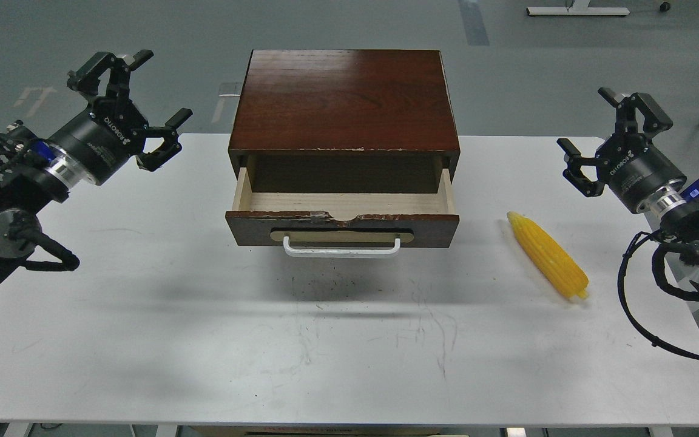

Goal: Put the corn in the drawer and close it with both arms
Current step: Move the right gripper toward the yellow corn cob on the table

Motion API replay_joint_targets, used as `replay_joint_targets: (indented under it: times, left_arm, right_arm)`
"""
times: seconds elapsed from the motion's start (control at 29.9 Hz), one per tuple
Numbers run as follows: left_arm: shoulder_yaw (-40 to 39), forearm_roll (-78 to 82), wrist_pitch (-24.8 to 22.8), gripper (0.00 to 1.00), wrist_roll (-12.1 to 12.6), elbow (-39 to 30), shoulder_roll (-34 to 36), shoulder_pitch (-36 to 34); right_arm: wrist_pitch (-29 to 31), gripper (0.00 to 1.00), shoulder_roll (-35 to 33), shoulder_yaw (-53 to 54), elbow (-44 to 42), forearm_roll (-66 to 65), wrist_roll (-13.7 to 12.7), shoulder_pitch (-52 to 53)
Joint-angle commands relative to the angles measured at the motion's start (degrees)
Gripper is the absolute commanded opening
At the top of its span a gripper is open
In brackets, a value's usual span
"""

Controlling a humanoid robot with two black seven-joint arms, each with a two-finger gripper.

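Note:
The yellow corn (547, 254) lies on the white table (204, 340), right of the cabinet, pointed end toward the back. The dark brown drawer (342, 227) is pulled out of the cabinet (344, 100); its pale inside holds nothing, and its white bar handle (341, 247) faces me. My left gripper (152, 85) hangs open above the table's back left, well left of the cabinet. My right gripper (589, 118) is open too, raised behind and to the right of the corn. Neither gripper touches anything.
The table's far edge runs just behind both grippers. Grey floor lies beyond, with a white frame base (577, 10) at the far right. Loose black cables (647, 315) hang from my right arm near the table's right edge.

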Motion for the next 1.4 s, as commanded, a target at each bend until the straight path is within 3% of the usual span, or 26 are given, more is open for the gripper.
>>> replay_joint_targets:
  times: [0.0, 0.23, 0.43, 0.7, 0.94, 1.37]
  left_arm:
    - [0.0, 0.0, 0.0, 0.99, 0.0, 0.0, 0.0, 0.2]
    - [-0.1, 0.0, 0.0, 0.99, -0.2, 0.0, 0.2, 0.4]
    - [0.4, 2.4, 0.0, 0.99, -0.1, 2.5, 0.3, -0.1]
    - [-0.2, 4.6, 0.0, 0.99, -3.0, 4.7, 0.2, -0.6]
    - [-0.1, 8.1, 0.0, 0.98, -5.6, 4.6, -0.3, -0.5]
    - [-0.2, 8.1, 0.0, 0.98, -5.7, 4.1, -1.8, 0.1]
  right_arm:
    - [0.0, 1.0, -0.1, -0.1, 0.1, 0.0, 0.1, 0.0]
    - [0.0, 1.0, -0.4, -0.4, 0.4, -0.1, 0.2, 0.3]
    - [0.0, 1.0, -5.7, -1.2, 1.5, -3.5, 0.8, 2.8]
    - [0.0, 1.0, -13.8, -2.3, 2.6, -24.7, 1.9, 10.7]
    - [0.0, 1.0, -16.6, -2.4, 11.1, -51.6, 2.0, 12.0]
    - [0.0, 1.0, -13.5, -13.1, 11.6, -80.1, 2.0, 12.8]
